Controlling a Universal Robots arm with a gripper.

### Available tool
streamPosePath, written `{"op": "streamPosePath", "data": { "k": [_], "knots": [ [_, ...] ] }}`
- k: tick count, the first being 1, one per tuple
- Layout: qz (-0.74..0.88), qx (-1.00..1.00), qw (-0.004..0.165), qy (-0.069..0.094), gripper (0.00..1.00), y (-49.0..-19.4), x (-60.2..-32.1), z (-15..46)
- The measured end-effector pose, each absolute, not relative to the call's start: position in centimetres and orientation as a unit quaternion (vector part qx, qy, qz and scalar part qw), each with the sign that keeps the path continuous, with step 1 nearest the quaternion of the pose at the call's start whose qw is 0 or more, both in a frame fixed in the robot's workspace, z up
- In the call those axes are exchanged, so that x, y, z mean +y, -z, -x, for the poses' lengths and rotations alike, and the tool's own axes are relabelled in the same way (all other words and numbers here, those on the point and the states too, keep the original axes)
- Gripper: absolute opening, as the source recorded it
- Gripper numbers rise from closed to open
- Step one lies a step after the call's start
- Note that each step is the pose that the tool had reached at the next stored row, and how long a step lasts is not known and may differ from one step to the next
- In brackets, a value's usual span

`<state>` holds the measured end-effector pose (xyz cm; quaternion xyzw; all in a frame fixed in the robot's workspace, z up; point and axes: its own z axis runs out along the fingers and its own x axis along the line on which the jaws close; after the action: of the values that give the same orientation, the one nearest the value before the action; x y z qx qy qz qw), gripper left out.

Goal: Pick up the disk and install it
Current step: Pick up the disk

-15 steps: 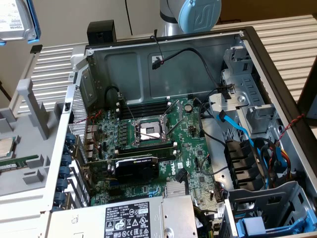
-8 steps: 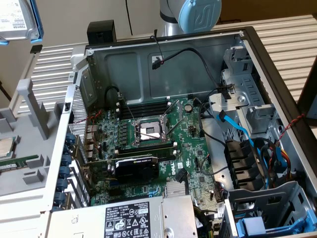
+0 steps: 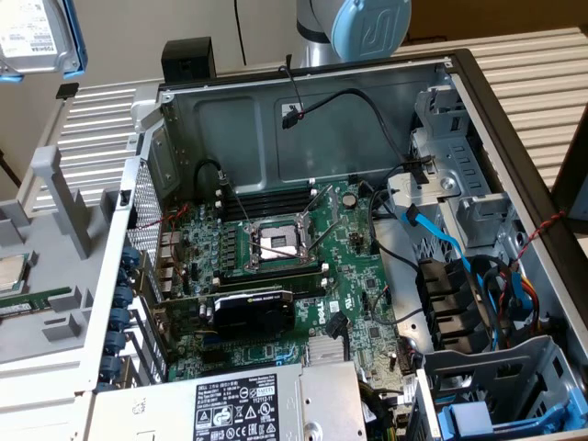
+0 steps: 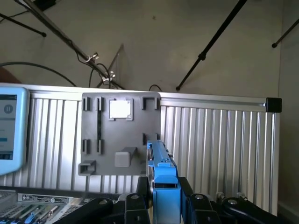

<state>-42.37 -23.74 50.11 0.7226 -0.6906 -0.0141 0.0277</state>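
Closest to the wrist camera, the gripper (image 4: 166, 207) has its black fingers (image 4: 135, 205) closed partway onto the disk (image 4: 164, 179). The disk stands edge-on between them, with its blue carrier frame towards the lens. Beyond it a grey holder plate (image 4: 120, 154) sits on the ribbed metal table (image 4: 219, 149), with a small square silver chip (image 4: 119, 108) seated in one recess. Farther off is a pale floor crossed by black stand legs (image 4: 210, 46). In the exterior view the power supply (image 3: 239, 404) lies nearest, at six o'clock, and a second blue carrier (image 3: 478, 418) rests in the drive cage (image 3: 514, 367) at five o'clock. The motherboard (image 3: 358, 276) takes the centre of the open computer case (image 3: 230, 129), its bare processor socket (image 3: 276, 243) in the middle and a blue cable (image 3: 441, 243) running at three o'clock. At eleven o'clock, outside the case and well apart from it, the disk (image 3: 32, 37) hangs with its white label and blue frame showing, cut by the picture's edge. The arm (image 3: 367, 28) rises at twelve o'clock behind the case.
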Motion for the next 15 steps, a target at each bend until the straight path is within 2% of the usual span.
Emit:
{"op": "streamPosePath", "data": {
  "k": [15],
  "knots": [
    [-0.723,-0.691,0.027,0.013,0.36,-52.9,-22.6,39.2]
  ]
}}
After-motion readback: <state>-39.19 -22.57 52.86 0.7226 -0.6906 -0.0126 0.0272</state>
